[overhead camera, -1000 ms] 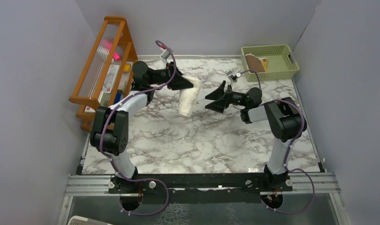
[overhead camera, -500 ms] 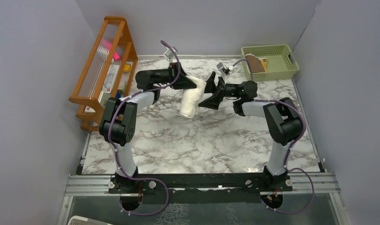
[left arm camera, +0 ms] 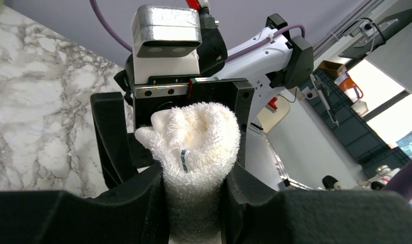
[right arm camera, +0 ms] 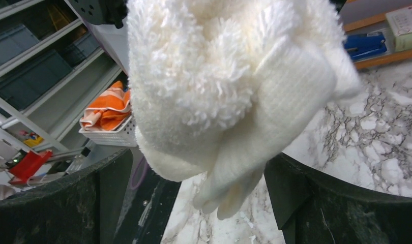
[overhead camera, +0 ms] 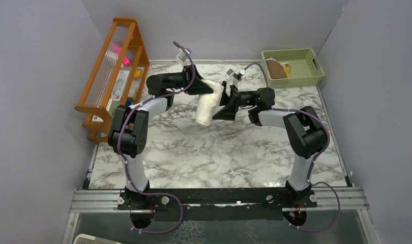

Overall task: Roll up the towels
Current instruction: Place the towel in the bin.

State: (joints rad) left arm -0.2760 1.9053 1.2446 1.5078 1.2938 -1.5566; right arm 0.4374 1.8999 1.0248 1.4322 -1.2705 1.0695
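Observation:
The cream towel (overhead camera: 204, 107) is a thick roll hanging tilted above the marble table, its lower end well above the top. My left gripper (overhead camera: 213, 90) is shut on its upper end; in the left wrist view both pads squeeze the roll (left arm camera: 195, 145) at my left gripper (left arm camera: 194, 185). My right gripper (overhead camera: 222, 101) faces it from the right, open, jaws straddling the roll's end without touching. The right wrist view shows the cream towel (right arm camera: 219, 86) filling the gap above my right gripper (right arm camera: 199, 188). The brown towel (overhead camera: 276, 69) lies in the green basket (overhead camera: 316, 64).
A wooden rack (overhead camera: 111, 66) with boxes and small items stands along the left wall. The green basket sits at the back right corner. Grey walls close in three sides of the marble table (overhead camera: 219, 152).
My right gripper has moved left, still open, until its jaws stand around the roll's end. My left gripper has shifted a little right and up with the towel.

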